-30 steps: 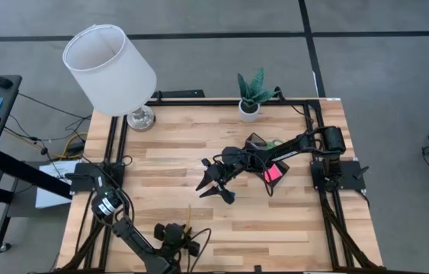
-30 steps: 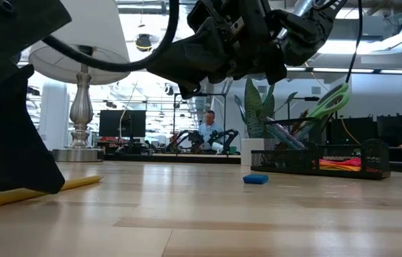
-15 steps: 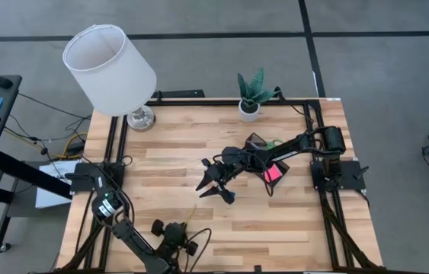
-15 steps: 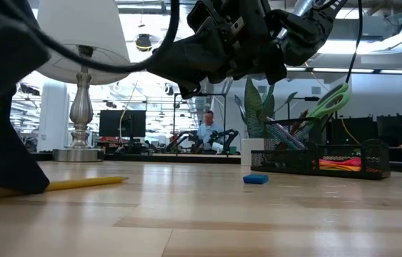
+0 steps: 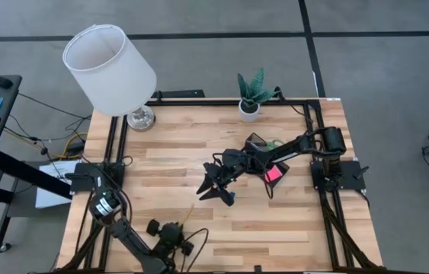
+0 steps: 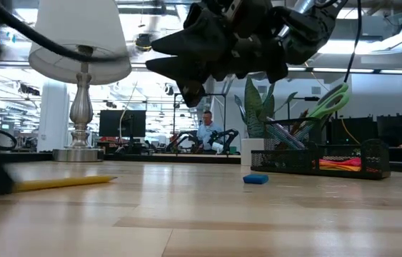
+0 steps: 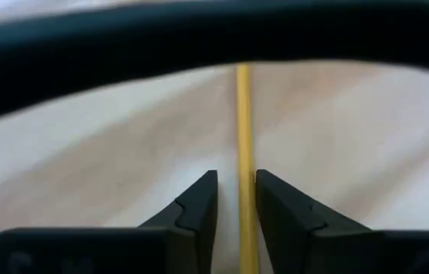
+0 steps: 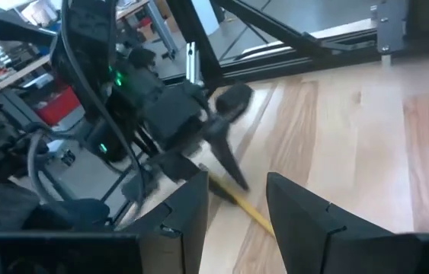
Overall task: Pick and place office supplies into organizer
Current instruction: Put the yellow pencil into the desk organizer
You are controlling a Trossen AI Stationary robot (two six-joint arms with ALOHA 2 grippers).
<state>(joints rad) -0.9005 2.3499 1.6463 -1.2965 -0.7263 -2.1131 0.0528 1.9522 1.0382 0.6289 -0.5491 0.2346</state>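
Partly blurred, left gripper [image 7: 237,199] straddles yellow pencil [image 7: 243,129], fingers spread; contact unclear.

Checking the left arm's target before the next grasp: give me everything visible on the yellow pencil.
The thin yellow pencil is a long, straight, plain stick lying flat on the light wooden table near its front edge, a little left of the middle. In the left wrist view it runs lengthwise through the narrow gap between the left gripper fingers, which straddle it; actual contact cannot be judged. In the low view it rests on the wood. Its tip and end are not clear.
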